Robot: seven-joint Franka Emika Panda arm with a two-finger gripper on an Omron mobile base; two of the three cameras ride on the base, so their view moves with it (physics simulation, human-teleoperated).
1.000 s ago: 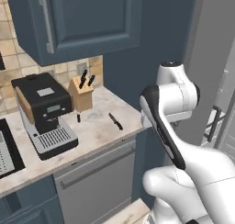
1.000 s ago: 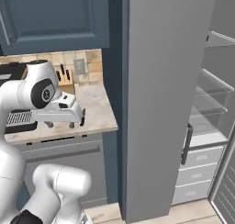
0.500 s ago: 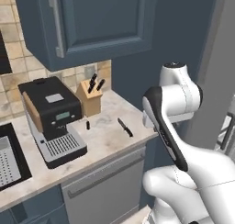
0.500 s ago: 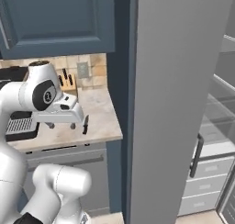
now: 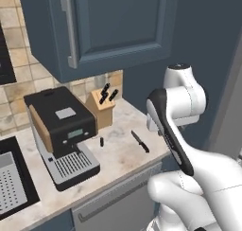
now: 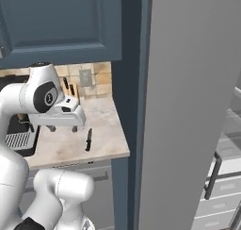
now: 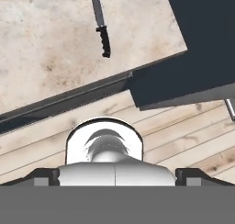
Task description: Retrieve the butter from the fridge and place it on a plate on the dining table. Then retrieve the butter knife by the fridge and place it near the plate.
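The butter knife point(image 5: 140, 141), slim with a grey blade and black handle, lies flat on the beige stone counter point(image 5: 118, 154) near its right end; it is also on the counter point(image 6: 88, 139) and at the top of the hand view point(image 7: 101, 23). My gripper point(image 6: 63, 128) hangs open and empty above the floor in front of the counter, to the left of the knife and apart from it. The grey fridge point(image 6: 188, 106) stands just right of the counter, with drawers point(image 6: 226, 177) showing at its far right. The butter, the plate and the dining table are out of view.
A black coffee machine point(image 5: 61, 130) and a tan knife block point(image 5: 103, 109) stand at the back of the counter, under a dark blue wall cabinet point(image 5: 104, 26). A dark sink point(image 5: 12, 182) lies at the left. The hand camera looks down past the counter edge onto wooden floor point(image 7: 183, 140).
The whole picture has shifted in both base views, so the base has driven along toward the counter. The arm keeps its pose and the gripper stays open. The knife has not moved on the counter.
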